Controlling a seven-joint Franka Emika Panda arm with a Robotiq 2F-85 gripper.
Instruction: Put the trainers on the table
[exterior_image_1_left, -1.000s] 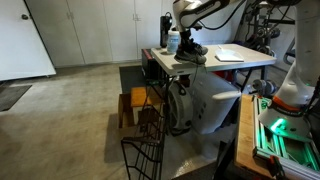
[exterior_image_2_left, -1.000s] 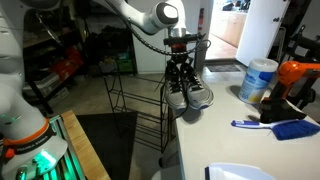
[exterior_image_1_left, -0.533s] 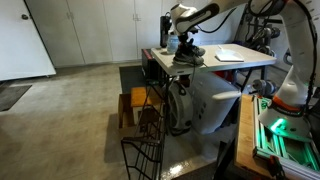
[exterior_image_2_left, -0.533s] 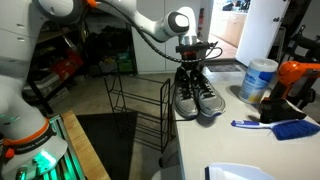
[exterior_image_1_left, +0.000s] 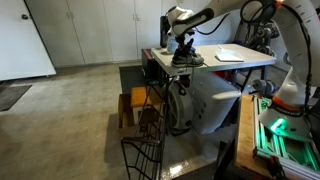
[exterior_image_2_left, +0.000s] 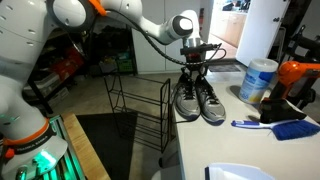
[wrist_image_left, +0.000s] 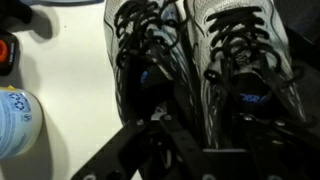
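Note:
The trainers (exterior_image_2_left: 199, 103) are a silver-grey pair with pale soles. They stand side by side on the white table (exterior_image_2_left: 205, 142) near its edge, and also show in an exterior view (exterior_image_1_left: 185, 59). My gripper (exterior_image_2_left: 192, 74) is straight above them, its fingers down inside the two shoes, one in each, and opening. In the wrist view both trainers (wrist_image_left: 150, 60) fill the frame with laces up, and the dark gripper (wrist_image_left: 186, 122) reaches into them. The table top shows in an exterior view (exterior_image_1_left: 256, 60).
A blue-white canister (exterior_image_2_left: 258, 80), an orange object (exterior_image_2_left: 300, 74) and a blue brush (exterior_image_2_left: 274, 127) stand on the table beyond the shoes. A wire rack (exterior_image_2_left: 140, 108) stands by the table's edge. A wooden stool (exterior_image_1_left: 129, 106) and a green-lit bench (exterior_image_1_left: 285, 136) are nearby.
My gripper has carried the trainers further in over the table and down. They hung at the table's edge before and now their soles rest on the top.

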